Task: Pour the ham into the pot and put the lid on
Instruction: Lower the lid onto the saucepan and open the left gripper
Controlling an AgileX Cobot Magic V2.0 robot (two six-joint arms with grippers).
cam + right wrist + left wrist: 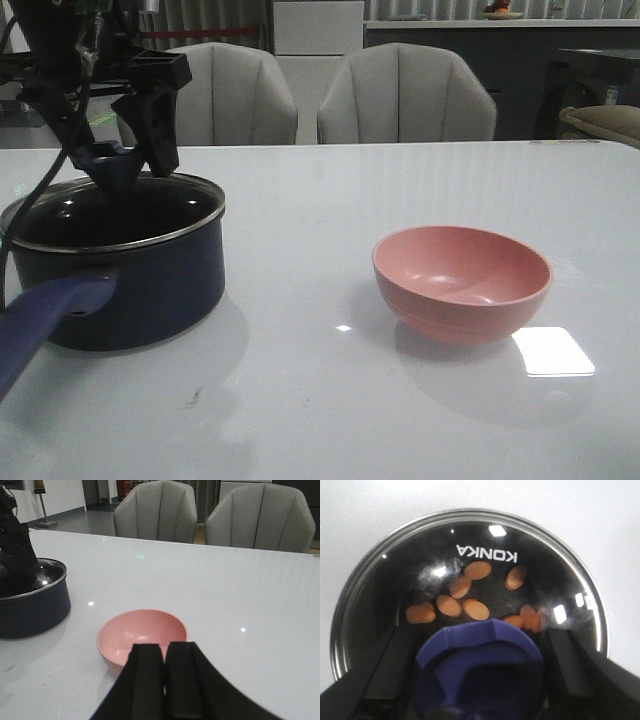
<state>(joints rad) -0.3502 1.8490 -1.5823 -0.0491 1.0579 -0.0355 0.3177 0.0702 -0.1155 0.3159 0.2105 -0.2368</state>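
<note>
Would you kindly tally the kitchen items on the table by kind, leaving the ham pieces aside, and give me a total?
Pot: 1
Lid, seated on the pot: 1
Pink bowl, empty: 1
Total: 3

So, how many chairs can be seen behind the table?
2. One grey chair stands behind the table above the pot; the other grey chair is beside it, toward the right. More may be out of view.
</note>
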